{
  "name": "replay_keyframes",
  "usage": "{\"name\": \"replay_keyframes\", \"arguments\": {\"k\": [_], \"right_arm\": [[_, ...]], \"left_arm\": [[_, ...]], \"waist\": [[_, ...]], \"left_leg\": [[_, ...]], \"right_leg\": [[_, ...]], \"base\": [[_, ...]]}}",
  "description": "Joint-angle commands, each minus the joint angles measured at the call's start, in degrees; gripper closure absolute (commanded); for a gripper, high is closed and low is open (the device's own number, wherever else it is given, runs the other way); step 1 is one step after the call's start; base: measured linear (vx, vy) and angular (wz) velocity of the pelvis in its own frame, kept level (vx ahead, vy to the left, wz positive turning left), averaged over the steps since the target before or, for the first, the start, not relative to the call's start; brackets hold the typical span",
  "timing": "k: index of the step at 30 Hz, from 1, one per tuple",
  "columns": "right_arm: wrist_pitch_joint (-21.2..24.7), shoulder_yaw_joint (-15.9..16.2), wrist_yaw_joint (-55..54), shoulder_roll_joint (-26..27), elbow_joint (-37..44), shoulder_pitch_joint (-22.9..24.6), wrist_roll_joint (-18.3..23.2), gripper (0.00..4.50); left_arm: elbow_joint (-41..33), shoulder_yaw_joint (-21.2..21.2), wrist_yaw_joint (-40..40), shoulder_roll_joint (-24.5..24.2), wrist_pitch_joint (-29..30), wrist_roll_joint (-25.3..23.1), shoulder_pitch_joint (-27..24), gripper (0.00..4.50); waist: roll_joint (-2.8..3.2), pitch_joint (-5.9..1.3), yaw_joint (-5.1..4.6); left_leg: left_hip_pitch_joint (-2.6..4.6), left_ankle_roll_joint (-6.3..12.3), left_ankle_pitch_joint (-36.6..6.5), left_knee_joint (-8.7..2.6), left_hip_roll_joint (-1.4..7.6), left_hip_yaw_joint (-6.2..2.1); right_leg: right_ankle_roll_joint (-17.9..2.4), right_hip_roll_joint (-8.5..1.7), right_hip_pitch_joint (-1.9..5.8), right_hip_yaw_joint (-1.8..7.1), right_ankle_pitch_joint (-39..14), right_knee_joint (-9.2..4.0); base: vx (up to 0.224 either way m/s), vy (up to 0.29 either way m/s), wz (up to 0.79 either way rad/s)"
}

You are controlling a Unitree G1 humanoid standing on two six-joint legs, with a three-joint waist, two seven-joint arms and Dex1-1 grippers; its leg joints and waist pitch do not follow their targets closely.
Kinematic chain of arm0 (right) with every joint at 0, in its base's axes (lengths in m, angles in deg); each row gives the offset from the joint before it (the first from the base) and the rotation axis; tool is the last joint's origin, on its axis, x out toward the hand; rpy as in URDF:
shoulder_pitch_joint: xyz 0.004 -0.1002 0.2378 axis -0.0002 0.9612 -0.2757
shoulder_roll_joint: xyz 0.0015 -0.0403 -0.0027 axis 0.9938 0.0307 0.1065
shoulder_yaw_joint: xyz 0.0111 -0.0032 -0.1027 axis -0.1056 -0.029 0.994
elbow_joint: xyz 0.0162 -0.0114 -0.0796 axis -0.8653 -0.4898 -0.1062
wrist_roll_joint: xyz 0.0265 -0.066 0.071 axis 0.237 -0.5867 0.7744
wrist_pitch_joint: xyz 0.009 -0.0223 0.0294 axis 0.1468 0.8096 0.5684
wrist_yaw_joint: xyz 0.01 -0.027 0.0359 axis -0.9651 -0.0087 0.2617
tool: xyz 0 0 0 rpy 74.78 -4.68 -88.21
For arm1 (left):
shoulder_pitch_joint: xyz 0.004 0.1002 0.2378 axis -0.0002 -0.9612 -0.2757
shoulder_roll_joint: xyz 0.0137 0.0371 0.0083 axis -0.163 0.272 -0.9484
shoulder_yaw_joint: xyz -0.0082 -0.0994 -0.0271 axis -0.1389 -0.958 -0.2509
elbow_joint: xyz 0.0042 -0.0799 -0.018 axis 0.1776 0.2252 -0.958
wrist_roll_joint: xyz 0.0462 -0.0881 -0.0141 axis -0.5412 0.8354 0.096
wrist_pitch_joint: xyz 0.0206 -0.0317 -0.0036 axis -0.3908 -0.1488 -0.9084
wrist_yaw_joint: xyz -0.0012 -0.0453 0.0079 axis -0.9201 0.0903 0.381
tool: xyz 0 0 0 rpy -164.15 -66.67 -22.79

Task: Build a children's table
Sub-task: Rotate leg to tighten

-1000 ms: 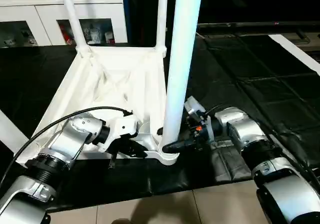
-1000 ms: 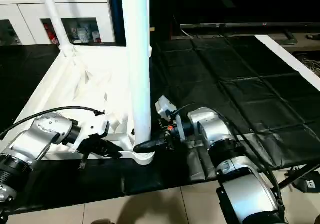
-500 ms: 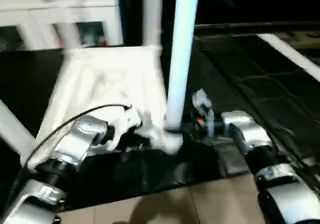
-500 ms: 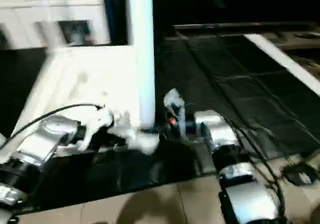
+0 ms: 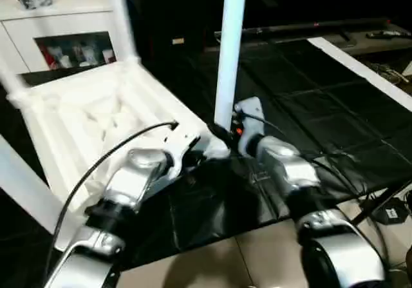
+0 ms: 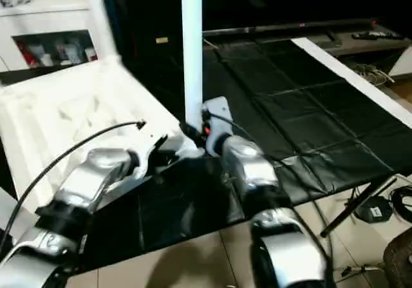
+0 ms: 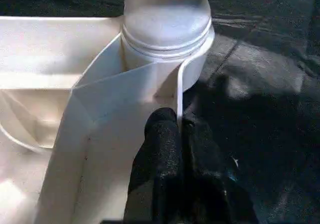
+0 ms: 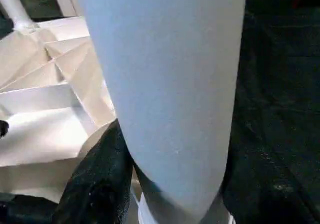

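1. We are looking first at the right gripper (image 8: 170, 184): its two black fingers (image 8: 95, 179) are standing partly open around the base of the near leg (image 5: 230, 56), one on each side and pressed to the tube. We are judging this as a clasp that keeps the leg upright in its socket.
2. The left gripper (image 7: 177, 154) is showing its fingers drawn fully together, pinching the thin upright rim (image 7: 178, 96) of the tabletop (image 5: 77, 117) just beside the corner socket (image 7: 167, 38). We are reading this as a bracing hold, steadying the top against the other arm's work on the leg.
3. Moving outward, the tabletop is lying upside down on the black mat (image 5: 322, 107), ribbed underside up, stretching from the grippers towards ten o'clock in the head view.
4. A second leg (image 5: 119, 17) is rising at the far corner, towards eleven o'clock; another white tube (image 5: 22, 185) is crossing at eight o'clock, its seating hidden from us.
5. Materials: the table parts are reading as smooth, hard white plastic; the socket is a rounded collar with stepped rings, the leg a plain round tube. The mat is looking dull, creased and panelled.
6. At eleven o'clock, beyond the table, a white glass-door cabinet (image 5: 64, 27) is standing.
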Motion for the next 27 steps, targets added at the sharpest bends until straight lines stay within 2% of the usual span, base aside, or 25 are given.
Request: {"name": "replay_keyframes", "arguments": {"k": [1,3,5,7,9,11,13,14,15,16,19,21,23,26,27], "right_arm": [[2.17,4.41,2.90,3.74,-1.21,1.76,-0.57,1.54],[2.04,4.61,3.69,3.71,-0.42,2.32,-0.99,1.54],[0.22,5.31,5.38,3.14,0.47,3.25,-2.17,1.28],[-0.55,5.57,6.27,2.52,0.62,3.50,-2.30,1.17],[-2.95,6.78,11.16,-0.69,1.04,4.45,-1.93,0.85],[-3.53,7.08,13.70,-1.99,1.36,4.73,-1.76,0.72],[-3.64,7.29,22.22,-5.48,3.40,5.45,0.08,0.51],[-3.57,7.30,23.20,-5.81,3.68,5.53,0.33,0.51],[-3.41,7.33,25.20,-6.49,4.26,5.70,0.86,0.44],[-3.05,7.41,31.85,-8.75,5.75,5.94,1.87,0.37],[-3.54,7.96,38.57,-11.35,5.55,4.89,2.45,0.04],[-4.98,8.44,40.61,-12.38,4.28,3.89,1.96,0.02],[-6.26,8.72,43.12,-13.22,2.66,2.61,2.01,0.02],[-5.51,9.09,47.74,-13.89,1.98,1.45,3.06,0.02],[-5.31,9.51,50.02,-14.20,1.92,1.01,3.43,0.02]], "left_arm": [[-3.04,2.85,2.70,2.24,-0.96,1.72,1.20,4.50],[-3.59,3.16,3.41,1.65,-0.71,1.40,0.72,4.50],[-4.30,3.58,4.72,0.30,-0.54,0.51,-0.27,4.50],[-4.48,3.89,5.56,-0.42,-0.63,0.41,-0.56,4.50],[-4.78,4.24,8.43,-3.07,-1.25,1.17,-1.40,4.50],[-4.82,4.21,9.82,-4.04,-2.11,1.56,-1.69,4.50],[-4.81,4.10,13.44,-6.43,-4.27,2.37,-2.22,4.50],[-4.81,4.12,13.91,-6.68,-4.59,2.47,-2.28,4.50],[-4.80,4.16,14.89,-7.19,-5.26,2.68,-2.39,4.50],[-4.96,4.69,18.05,-9.26,-7.31,2.77,-2.85,4.50],[-6.01,5.50,24.25,-12.30,-9.88,3.98,-3.96,4.50],[-6.50,5.84,27.73,-13.68,-11.69,4.92,-4.58,4.50],[-6.89,7.04,31.26,-15.79,-13.37,5.11,-5.03,4.50],[-6.70,8.22,34.76,-17.79,-15.55,4.89,-5.21,4.50],[-6.67,8.61,36.56,-18.66,-16.01,5.10,-5.27,4.50]], "waist": [[0.20,-3.79,0.73],[0.23,-3.93,0.94],[0.30,-4.17,1.01],[0.32,-4.12,0.90],[0.55,-4.00,1.04],[0.62,-3.90,1.09],[0.62,-3.73,1.12],[0.67,-3.73,1.30],[0.66,-3.74,1.48],[0.78,-3.77,1.74],[0.75,-3.89,2.58],[0.67,-3.96,2.77],[0.83,-4.02,3.16],[0.48,-3.94,3.67],[0.59,-3.95,3.76]], "left_leg": [[-0.35,1.70,-10.00,-3.37,-0.07,0.22],[-0.44,1.94,-8.53,-3.38,-0.01,0.22],[-0.55,2.53,-5.88,-3.36,0.07,0.21],[-0.63,2.85,-5.44,-3.34,0.09,0.25],[-0.38,3.10,-7.33,-3.34,0.18,0.36],[-0.26,2.85,-8.46,-3.44,0.20,0.36],[-0.17,2.66,-10.07,-3.53,0.21,0.34],[0.01,2.97,-10.81,-3.49,0.31,0.39],[0.03,2.99,-10.77,-3.48,0.33,0.35],[-0.13,2.96,-10.33,-3.51,0.40,0.30],[-0.21,3.29,-9.44,-3.40,0.62,0.33],[-0.01,3.27,-9.04,-3.36,0.67,0.44],[0.13,2.76,-9.13,-3.36,0.74,0.46],[0.32,2.90,-9.65,-3.37,0.82,0.59],[0.40,2.87,-9.83,-3.36,0.83,0.61]], "right_leg": [[-10.33,-3.92,3.20,2.57,-12.78,-5.02],[-10.81,-3.85,3.36,2.56,-10.27,-4.73],[-12.10,-3.79,3.64,2.48,-4.64,-4.09],[-13.03,-3.82,3.75,2.44,-2.68,-3.92],[-13.43,-3.89,3.68,2.46,-3.59,-4.17],[-13.38,-3.84,3.63,2.44,-5.03,-4.36],[-13.04,-3.87,3.63,2.46,-7.45,-4.62],[-12.76,-3.88,3.55,2.55,-8.48,-4.77],[-12.77,-3.88,3.56,2.53,-8.45,-4.76],[-12.87,-3.90,3.63,2.52,-7.92,-4.59],[-13.39,-3.86,3.61,2.38,-6.32,-4.23],[-13.74,-3.87,3.43,2.39,-5.67,-4.15],[-14.57,-3.92,3.26,2.40,-5.10,-3.88],[-14.58,-3.87,3.08,2.46,-5.16,-3.84],[-14.64,-3.90,3.04,2.47,-5.29,-3.78]], "base": [[0.000,0.000,0.00],[0.000,0.000,0.00],[0.000,0.000,0.00],[0.000,0.000,0.00],[0.000,0.000,0.00],[0.000,0.000,0.00],[0.000,0.000,0.00],[0.000,0.000,0.00],[0.000,0.000,0.00],[0.000,0.000,0.00],[0.000,0.000,0.00],[0.000,0.000,0.00],[0.000,0.000,0.00],[0.000,0.000,0.00],[0.000,0.000,0.00]]}}
